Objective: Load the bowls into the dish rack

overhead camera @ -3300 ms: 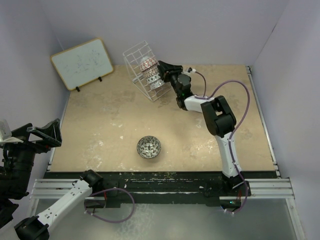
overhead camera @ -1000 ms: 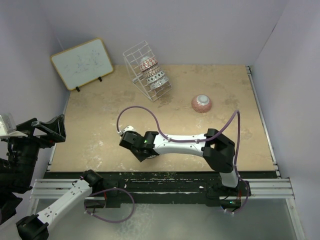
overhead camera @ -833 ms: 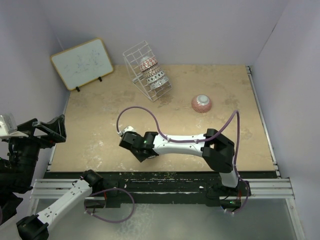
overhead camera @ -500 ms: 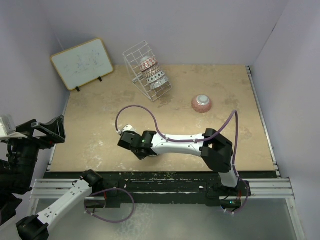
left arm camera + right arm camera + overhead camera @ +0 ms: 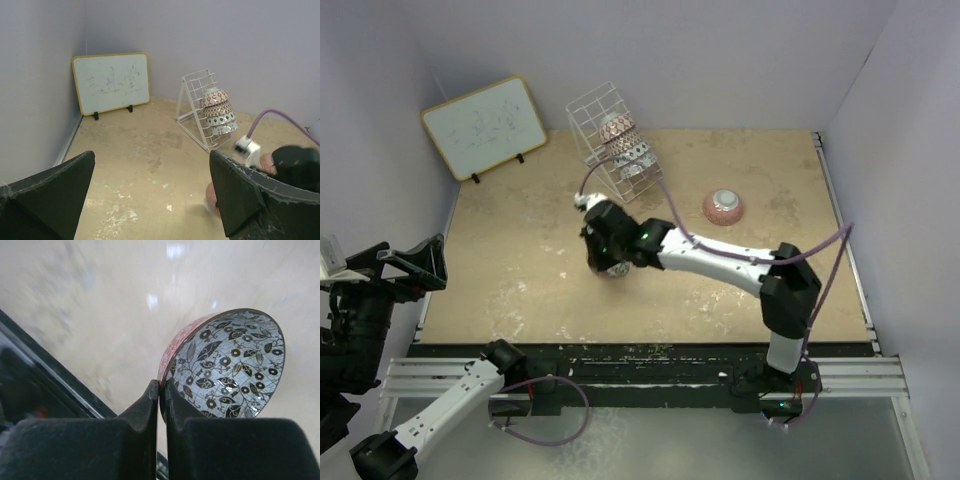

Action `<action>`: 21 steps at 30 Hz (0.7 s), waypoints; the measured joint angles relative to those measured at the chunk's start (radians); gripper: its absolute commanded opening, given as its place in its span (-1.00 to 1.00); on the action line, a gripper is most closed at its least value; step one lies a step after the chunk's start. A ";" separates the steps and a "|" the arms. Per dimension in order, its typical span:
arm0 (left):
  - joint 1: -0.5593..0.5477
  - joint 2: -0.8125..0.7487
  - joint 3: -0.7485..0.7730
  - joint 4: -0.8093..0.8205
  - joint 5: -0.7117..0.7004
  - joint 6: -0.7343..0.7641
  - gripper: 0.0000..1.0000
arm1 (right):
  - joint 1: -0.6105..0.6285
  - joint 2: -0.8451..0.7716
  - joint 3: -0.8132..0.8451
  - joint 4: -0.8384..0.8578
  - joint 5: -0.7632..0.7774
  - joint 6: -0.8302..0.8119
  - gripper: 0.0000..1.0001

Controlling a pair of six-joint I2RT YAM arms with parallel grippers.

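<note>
The right hand (image 5: 161, 385), just clenched on the rim of the leaf-patterned bowl (image 5: 225, 370), has carried it up from the near desk (image 5: 520, 260) toward the dish rack (image 5: 595, 120) at the far left, so loading comes next; the left hand (image 5: 152, 160) waits open, near left.

Soft, even light falls from above in the top view, and the table (image 5: 520, 260) shows only faint shadows. In the right wrist view the table is smeared with blur and has white glare spots near the top edge, while the bowl (image 5: 230, 370) is fairly sharp and glossy. In the left wrist view the whiteboard (image 5: 111, 82) and rack (image 5: 205, 107) are crisp. The dark fingers (image 5: 50, 195) of the left gripper (image 5: 152, 170) look soft.
</note>
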 measured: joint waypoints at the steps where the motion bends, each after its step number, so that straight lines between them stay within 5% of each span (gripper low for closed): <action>1: -0.001 0.000 0.005 -0.003 0.000 0.000 0.98 | -0.044 -0.034 -0.018 0.055 -0.039 0.014 -1.00; 10: -0.001 0.000 0.058 -0.012 -0.003 0.001 0.98 | -0.279 -0.157 -0.047 0.477 -0.330 0.174 -1.00; 21: -0.001 0.000 0.088 -0.030 -0.004 0.004 0.98 | -0.521 0.027 0.008 1.090 -0.599 0.620 -1.00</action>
